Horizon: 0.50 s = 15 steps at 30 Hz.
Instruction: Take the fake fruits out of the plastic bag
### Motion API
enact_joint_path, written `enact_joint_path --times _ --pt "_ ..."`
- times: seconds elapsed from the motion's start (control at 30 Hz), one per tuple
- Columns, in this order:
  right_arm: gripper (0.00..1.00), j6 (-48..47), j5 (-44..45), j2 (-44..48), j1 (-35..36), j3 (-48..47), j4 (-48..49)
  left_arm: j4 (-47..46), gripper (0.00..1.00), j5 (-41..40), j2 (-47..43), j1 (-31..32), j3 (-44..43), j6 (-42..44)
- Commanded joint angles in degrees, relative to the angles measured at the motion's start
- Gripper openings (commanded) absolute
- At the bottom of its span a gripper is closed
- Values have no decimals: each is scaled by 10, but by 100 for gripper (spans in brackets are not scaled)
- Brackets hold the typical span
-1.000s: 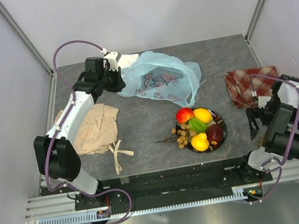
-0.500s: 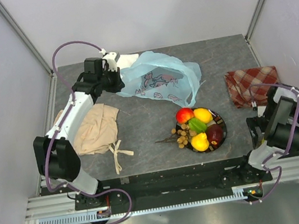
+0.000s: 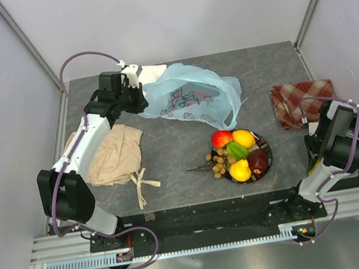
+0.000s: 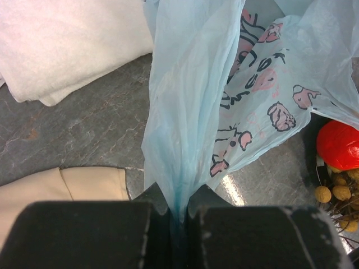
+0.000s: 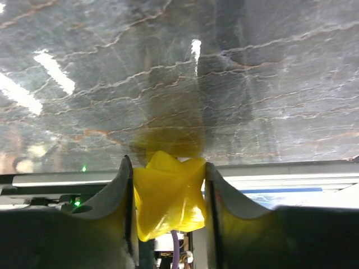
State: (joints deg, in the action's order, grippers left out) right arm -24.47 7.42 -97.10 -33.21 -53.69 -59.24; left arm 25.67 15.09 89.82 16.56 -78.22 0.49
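The light-blue plastic bag (image 3: 191, 98) with pink-and-dark print lies at the back middle of the table. My left gripper (image 4: 178, 204) is shut on a bunched edge of the bag (image 4: 190, 101) at its left side. Several fake fruits (image 3: 237, 152) sit heaped on a black plate: a red apple (image 4: 339, 144), yellow, green and dark-red pieces, and tan berries (image 4: 331, 193). My right gripper (image 5: 167, 165) is shut on a yellow ridged fake fruit (image 5: 168, 196), low over the table near the front right edge. In the top view the right arm (image 3: 341, 139) hides its gripper.
A beige cloth (image 3: 111, 155) with ties lies at the left. A folded white cloth (image 3: 152, 72) sits behind the bag. A red plaid cloth (image 3: 297, 103) lies at the right, just beyond the right arm. The black plate (image 3: 265, 155) stands near the front middle.
The right arm has pulled back and folded down toward the front right corner, and its jaws have closed on the yellow fruit. The left gripper keeps hold of the bag, shifted slightly.
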Motion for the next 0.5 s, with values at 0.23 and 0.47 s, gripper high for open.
enact_joint_path --times 0.23,0.47 --pt "23 -30 -258 67 175 -242 -87 -17 2 4 -41 -2 10 0" --pt "24 -9 -384 24 326 -335 -92 -16 2 -4 -45 -2 4 0"
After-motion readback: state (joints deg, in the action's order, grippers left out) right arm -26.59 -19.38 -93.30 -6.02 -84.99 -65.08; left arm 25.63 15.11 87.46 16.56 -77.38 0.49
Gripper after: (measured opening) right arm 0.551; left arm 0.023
